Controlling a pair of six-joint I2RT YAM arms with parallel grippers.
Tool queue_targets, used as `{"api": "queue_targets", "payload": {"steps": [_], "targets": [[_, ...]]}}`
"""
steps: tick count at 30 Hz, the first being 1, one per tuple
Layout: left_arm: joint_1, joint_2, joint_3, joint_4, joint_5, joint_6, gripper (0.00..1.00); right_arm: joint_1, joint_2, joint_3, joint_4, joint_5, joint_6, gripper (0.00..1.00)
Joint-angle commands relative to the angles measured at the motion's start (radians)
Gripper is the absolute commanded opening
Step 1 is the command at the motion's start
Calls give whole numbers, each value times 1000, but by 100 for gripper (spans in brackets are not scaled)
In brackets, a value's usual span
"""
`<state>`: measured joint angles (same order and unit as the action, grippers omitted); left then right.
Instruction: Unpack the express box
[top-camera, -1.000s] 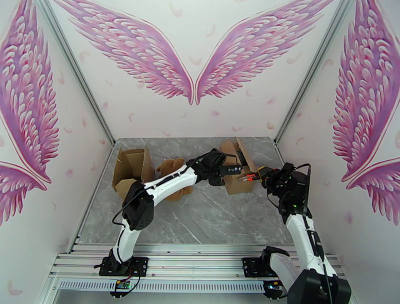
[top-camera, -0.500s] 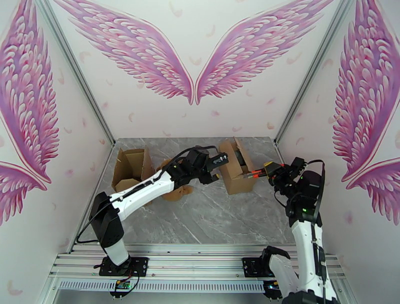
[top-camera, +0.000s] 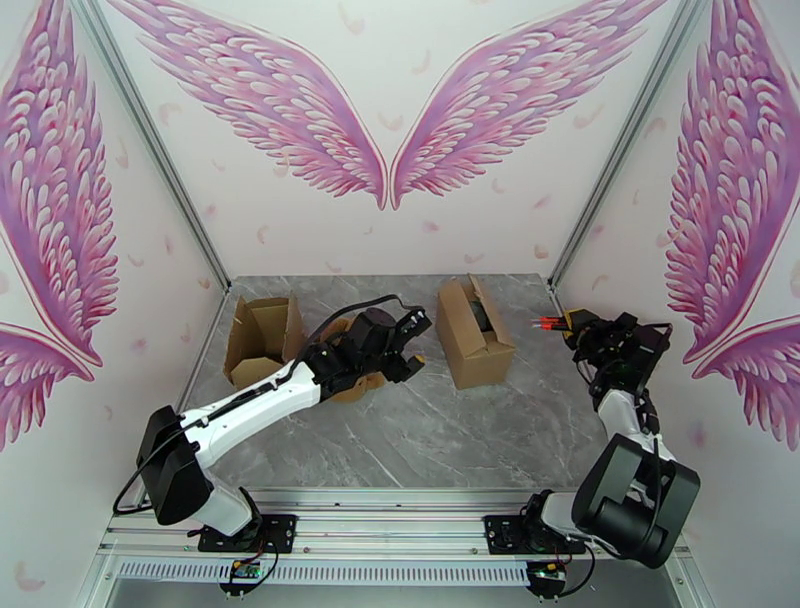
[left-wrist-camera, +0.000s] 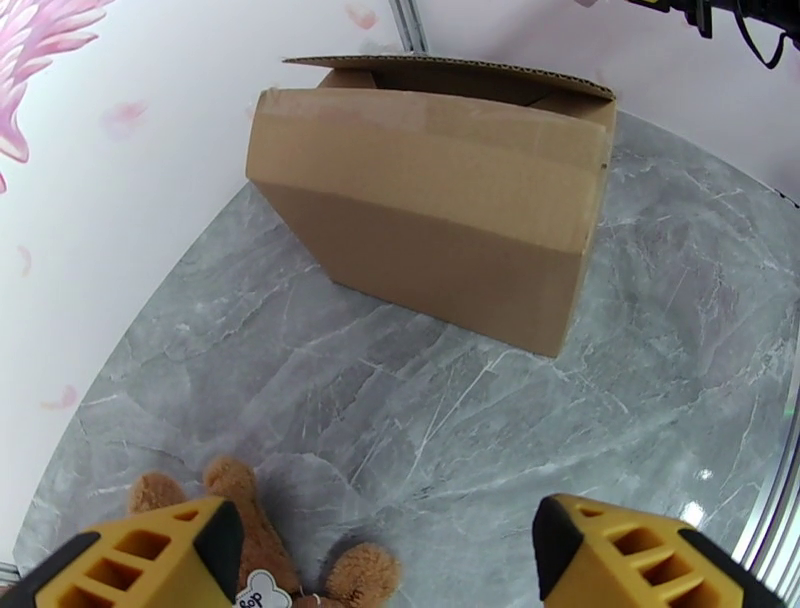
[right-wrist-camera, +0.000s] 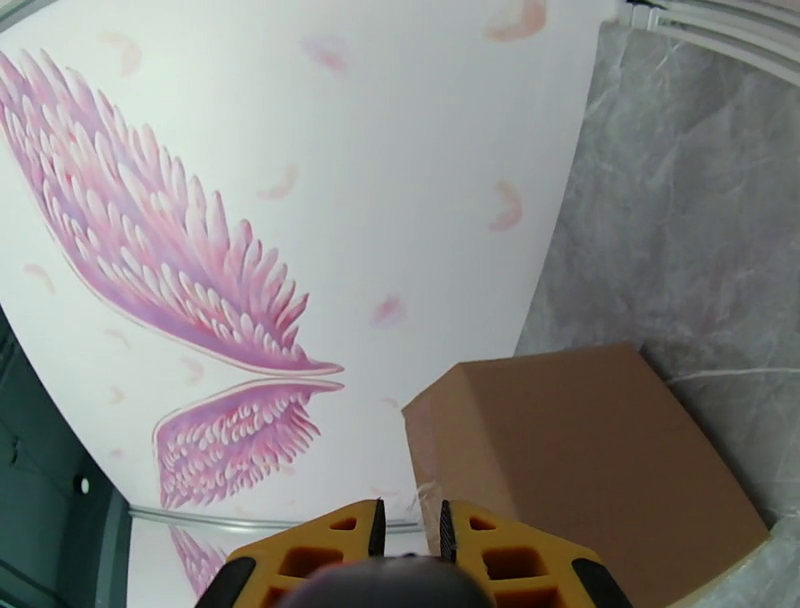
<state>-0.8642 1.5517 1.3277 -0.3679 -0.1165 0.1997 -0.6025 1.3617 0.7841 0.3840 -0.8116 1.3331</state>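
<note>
The express box (top-camera: 478, 350) stands at 1 o'clock on the table (top-camera: 420, 440), flap up, with something dark inside (too dim to identify). A teddy bear (left-wrist-camera: 240, 495) lies out at 10 o'clock beside a second opened carton (top-camera: 262, 335). The left gripper (top-camera: 414, 340) hangs spread wide and empty over the bear, and the right gripper (right-wrist-camera: 410, 528) is closed on a slim red-orange tool. Unpacking looks part-done.

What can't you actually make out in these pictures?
- Middle box, top view: a dark shape in its opening is too small and shadowed to identify.
- Teddy bear, top view: mostly covered by the left arm. In the left wrist view, the bottom edge cuts it off.
- Bear's tag: print cut off, unreadable.
- Right gripper, top view: too small to tell what kind of tool is pinched.
</note>
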Motion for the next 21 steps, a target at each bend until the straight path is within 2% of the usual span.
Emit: {"api": "queue_targets", "payload": {"steps": [1,4,7,12,18,21], "targets": [[-10,-34,-16,12,-19,-34,82,-7,86,-35,117,22,-13,0],[-11,-38,-23,12,-32,-39,82,-15,200,-82,263,48,49,0],[-12,-48,-31,21,-39,-44,82,-13,281,-100,302,65,31,0],[-13,-51,-63,26,-39,-54,82,-12,323,-146,263,134,-73,0],[-16,-27,-60,34,-26,-58,82,7,411,-244,416,157,-42,0],[-21,-11,-49,27,-23,-57,82,25,446,-308,524,208,-21,0]]}}
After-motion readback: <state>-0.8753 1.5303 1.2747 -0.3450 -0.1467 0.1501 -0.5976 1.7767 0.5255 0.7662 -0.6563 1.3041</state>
